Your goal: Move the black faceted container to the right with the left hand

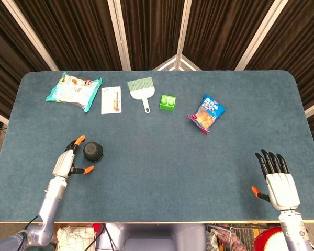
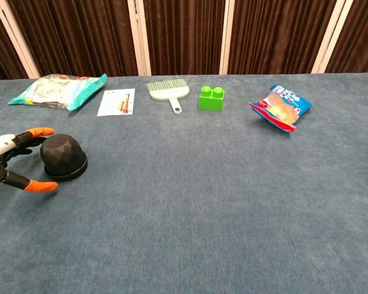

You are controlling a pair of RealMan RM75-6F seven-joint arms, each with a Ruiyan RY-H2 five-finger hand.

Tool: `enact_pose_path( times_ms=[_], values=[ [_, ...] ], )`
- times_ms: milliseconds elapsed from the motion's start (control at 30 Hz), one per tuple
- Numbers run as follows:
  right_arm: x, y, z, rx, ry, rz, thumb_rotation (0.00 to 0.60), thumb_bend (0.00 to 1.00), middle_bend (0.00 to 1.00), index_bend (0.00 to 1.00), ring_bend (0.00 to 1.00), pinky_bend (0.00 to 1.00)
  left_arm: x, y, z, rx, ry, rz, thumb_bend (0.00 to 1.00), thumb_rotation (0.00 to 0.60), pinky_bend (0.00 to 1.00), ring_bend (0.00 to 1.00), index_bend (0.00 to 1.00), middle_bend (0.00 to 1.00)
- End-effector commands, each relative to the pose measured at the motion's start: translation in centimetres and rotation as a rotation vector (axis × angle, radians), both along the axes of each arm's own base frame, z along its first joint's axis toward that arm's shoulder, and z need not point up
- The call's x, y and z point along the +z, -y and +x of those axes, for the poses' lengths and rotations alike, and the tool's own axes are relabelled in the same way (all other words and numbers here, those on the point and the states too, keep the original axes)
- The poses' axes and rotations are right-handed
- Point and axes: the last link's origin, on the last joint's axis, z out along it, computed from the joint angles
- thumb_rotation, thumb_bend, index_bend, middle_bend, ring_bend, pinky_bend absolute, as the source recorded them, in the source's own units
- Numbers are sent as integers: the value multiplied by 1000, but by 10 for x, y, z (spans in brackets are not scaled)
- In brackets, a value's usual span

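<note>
The blue table [image 1: 157, 136] is carrying everything. The right hand [image 1: 278, 180] is hovering released over its near right corner. The left hand [image 1: 68, 162] is spreading released fingers just left of the black faceted container [image 1: 93, 151], which is sitting near left.

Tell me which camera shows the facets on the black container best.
The chest view. It sees the black container from the side, close up, so its angled facets show. The head view looks straight down and shows only a small dark round top beside the left hand.
</note>
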Motion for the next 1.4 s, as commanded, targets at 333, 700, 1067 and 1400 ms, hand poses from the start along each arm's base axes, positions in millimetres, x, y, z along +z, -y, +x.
enact_pose_path(
  times_ms=[333,700,1067,1400],
  values=[
    [-1,1,-1,-3,10,-1,600,209,0,0,14,0,-6,-3,7,-14,-10,13,264,600,0,0,41,176],
    [1,1,1,-7,15,-3,600,209,0,0,14,0,-9,-3,7,-19,-38,21,289,600,0,0,42,186],
    [1,0,1,-10,25,3,600,209,0,0,15,0,-12,-5,9,-15,-43,24,448,600,0,0,53,310],
    [-1,1,4,-10,37,13,600,209,0,0,14,0,-12,-6,12,-16,-59,35,526,600,0,0,83,373]
  ],
)
